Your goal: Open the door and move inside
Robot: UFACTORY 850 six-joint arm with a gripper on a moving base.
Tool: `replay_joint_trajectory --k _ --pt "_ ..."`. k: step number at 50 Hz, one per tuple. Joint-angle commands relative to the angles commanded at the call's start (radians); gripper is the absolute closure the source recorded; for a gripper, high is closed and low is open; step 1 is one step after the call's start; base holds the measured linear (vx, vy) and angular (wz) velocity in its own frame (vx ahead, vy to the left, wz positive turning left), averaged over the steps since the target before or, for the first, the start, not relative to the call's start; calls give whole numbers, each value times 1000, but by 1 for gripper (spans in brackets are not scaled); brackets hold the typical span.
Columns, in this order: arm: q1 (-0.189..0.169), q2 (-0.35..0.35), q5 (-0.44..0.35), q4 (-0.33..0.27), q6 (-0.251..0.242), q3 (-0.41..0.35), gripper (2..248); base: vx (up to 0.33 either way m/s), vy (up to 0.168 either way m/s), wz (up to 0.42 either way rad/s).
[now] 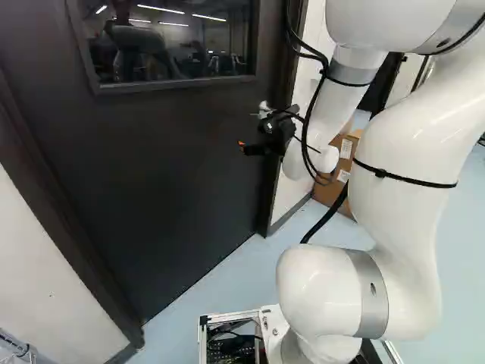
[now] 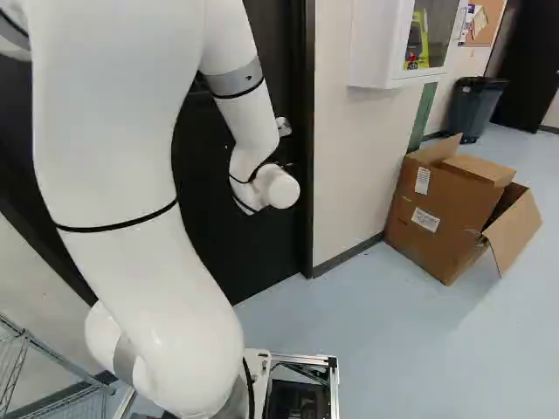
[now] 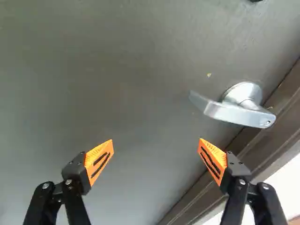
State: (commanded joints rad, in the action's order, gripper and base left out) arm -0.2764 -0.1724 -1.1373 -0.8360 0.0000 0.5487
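Your door (image 1: pixel 167 159) was the largest thing ahead, dark and shut in its frame (image 3: pixel 206 190). Your arm (image 1: pixel 402 152) rose from its lowest joint and bent over toward the door, right of the middle in the left base view. The window (image 1: pixel 170 42) took up the upper part of the door. In the right base view, you had an open box (image 2: pixel 445 209) on the floor (image 2: pixel 376 340) against the wall (image 2: pixel 354 148), below a white cabinet (image 2: pixel 376 44), with a dark bin (image 2: pixel 476 105) farther back. Your gripper (image 1: pixel 242 145) was in front of the door, near its frame side. In your wrist view, its fingers stood wide apart with nothing between the orange pads (image 3: pixel 99 161), so it was released. Smallest was your handle (image 3: pixel 239 112), a silver lever on the door close to the frame, ahead of the finger nearer that edge and apart from it.
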Motion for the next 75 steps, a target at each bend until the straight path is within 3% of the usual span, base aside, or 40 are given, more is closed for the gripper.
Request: replay_joint_trajectory --k 11,53,75 --pt "-6 4 0 0 0 -38 3 0 0 0" --pt "-7 -14 0 0 0 -41 3 0 0 0" --pt "-7 29 0 0 0 -35 3 0 0 0"
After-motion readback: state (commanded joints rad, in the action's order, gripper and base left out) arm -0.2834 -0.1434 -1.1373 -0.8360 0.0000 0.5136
